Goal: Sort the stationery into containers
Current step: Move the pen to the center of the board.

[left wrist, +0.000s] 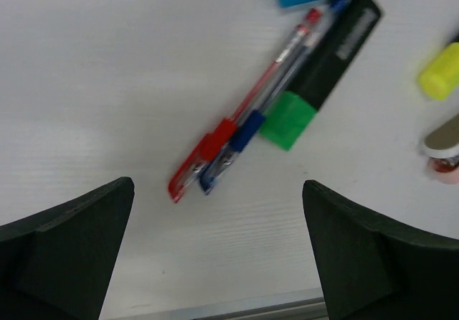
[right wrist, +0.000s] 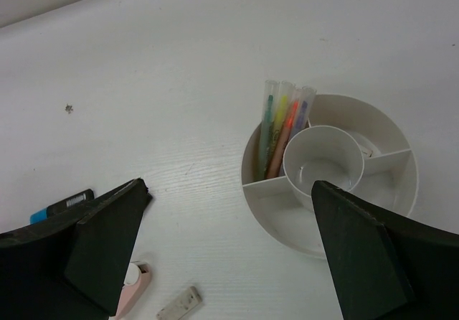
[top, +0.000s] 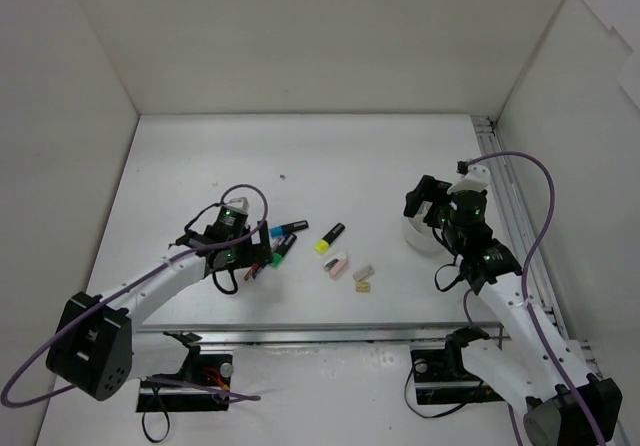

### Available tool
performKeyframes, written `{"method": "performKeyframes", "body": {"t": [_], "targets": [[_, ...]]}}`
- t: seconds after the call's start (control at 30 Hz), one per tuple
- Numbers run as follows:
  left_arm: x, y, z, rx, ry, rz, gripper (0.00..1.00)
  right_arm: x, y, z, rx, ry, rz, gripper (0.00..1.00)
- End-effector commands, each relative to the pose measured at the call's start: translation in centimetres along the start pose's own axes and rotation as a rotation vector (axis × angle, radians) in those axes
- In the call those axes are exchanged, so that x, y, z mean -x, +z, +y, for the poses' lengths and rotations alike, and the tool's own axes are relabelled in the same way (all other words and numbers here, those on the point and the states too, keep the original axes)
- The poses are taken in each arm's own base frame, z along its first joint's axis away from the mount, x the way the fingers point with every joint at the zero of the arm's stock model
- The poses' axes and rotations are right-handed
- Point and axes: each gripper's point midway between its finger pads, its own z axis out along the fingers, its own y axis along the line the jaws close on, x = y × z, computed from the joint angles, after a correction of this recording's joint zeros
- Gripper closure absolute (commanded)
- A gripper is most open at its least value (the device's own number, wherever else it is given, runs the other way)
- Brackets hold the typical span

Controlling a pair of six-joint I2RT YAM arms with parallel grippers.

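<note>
Stationery (top: 331,237) mostly loose on the white table (top: 200,156), strung out in a rough row across the near-middle part. Going left to right: red pen (left wrist: 215,139) and blue pen (left wrist: 247,130) lying side by side, touching, with the green-ended highlighter (left wrist: 323,65) snug against the blue one. Blue-ended highlighter (top: 289,229) just on the far side of that. Then the yellow-ended highlighter (left wrist: 439,72) a little apart, pink-and-white correction tape, grey eraser (top: 364,271), and tan eraser (top: 362,287) just near of the grey. Over on the right, white round tub (right wrist: 391,123), split into compartments around a small inner cup (right wrist: 285,163), with a handful of thin clear-barrelled pens (right wrist: 281,123) leaning together in one compartment, right beside the cup. Left gripper (left wrist: 216,185) hanging at a tilt over the red and blue pens, jaws spread wide, gripping nothing. Right gripper (right wrist: 229,185) up above the tub, jaws wide apart too, nothing between them, only bare table and the tub with its inner cup and pens showing in the gap.
</note>
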Motion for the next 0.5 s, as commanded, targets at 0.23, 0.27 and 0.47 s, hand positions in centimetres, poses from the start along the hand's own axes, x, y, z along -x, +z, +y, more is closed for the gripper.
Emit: {"method": "performKeyframes", "body": {"t": [0.23, 0.27, 0.47], "targets": [[-2.6, -1.2, 2.8, 0.04, -0.185, 0.0, 0.0, 1.4, 0.2, 1.2, 0.051, 0.017, -0.035, 0.02], [-3.1, -1.3, 3.2, 0.057, -0.192, 0.017, 0.0, 1.2, 0.1, 1.1, 0.049, 0.018, -0.033, 0.02], [-3.7, -1.8, 6.8, 0.238, -0.245, 0.026, 0.03, 1.3, -0.2, 1.2, 0.057, 0.025, -0.041, 0.02]]}}
